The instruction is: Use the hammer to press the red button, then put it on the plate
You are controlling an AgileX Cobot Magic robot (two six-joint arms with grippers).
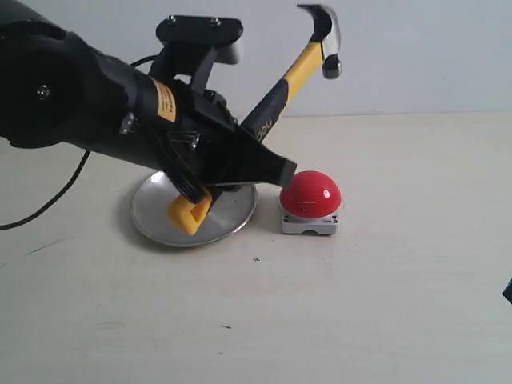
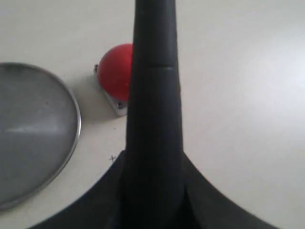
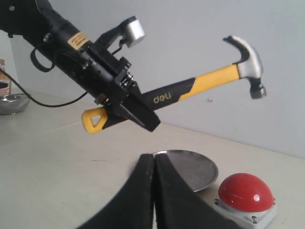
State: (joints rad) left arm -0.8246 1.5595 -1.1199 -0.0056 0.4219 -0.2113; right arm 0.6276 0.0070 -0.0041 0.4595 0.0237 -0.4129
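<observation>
Exterior view, left claw (image 1: pixel 240 164): clamped around the black lower grip of the hammer, reaching in from the left.
Exterior view, hammer (image 1: pixel 296 76): held off the counter and tilted, its steel head raised high up and to the right and its yellow looped end low in front of the plate.
Exterior view, red button (image 1: pixel 310 194): on its grey base on the counter (image 1: pixel 384 304), just to the right of the plate and beneath the raised handle.
Exterior view, plate (image 1: pixel 156 212): flat on the counter, partly hidden behind the claw and the yellow handle end.
Left wrist view, hammer (image 2: pixel 155 95): black handle ran up the middle of the picture, gripped at its base between the claw's two dark fingers (image 2: pixel 71 214).
Left wrist view, red button (image 2: pixel 116 71): partly hidden behind the handle, close to the plate (image 2: pixel 76 124) but apart from it.
Right wrist view, right claw (image 3: pixel 153 191): narrow, fingers pressed together with nothing between them, high over the counter.
Right wrist view, hammer (image 3: pixel 209 78): in the air in the left claw (image 3: pixel 128 107), "deli" visible on the grip, head well above the red button (image 3: pixel 245 191).
Right wrist view, plate (image 3: pixel 190 167): bare, beside the button.
</observation>
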